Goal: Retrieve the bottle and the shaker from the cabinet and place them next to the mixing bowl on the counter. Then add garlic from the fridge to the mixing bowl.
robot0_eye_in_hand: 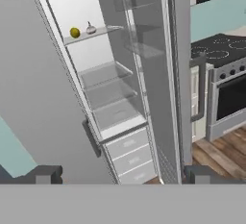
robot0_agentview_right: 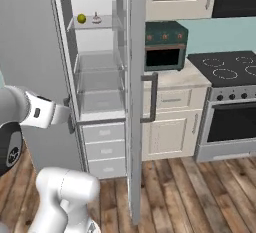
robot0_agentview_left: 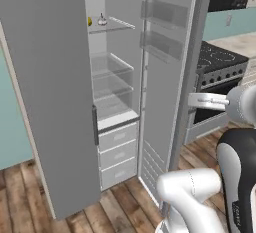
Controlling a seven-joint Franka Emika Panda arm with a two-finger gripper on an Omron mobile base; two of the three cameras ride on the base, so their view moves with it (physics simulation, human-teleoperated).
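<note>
Facing the open fridge (robot0_agentview_left: 125, 102), the pincer (robot0_eye_in_hand: 120, 175) hangs wide and empty, ready for the shelved garlic (robot0_eye_in_hand: 91, 28).

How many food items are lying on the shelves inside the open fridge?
2, both on the top glass shelf of the fridge: a small yellow-green round fruit on the left, and the garlic just to its right. The lower shelves look bare; the drawers may hide more.
</note>
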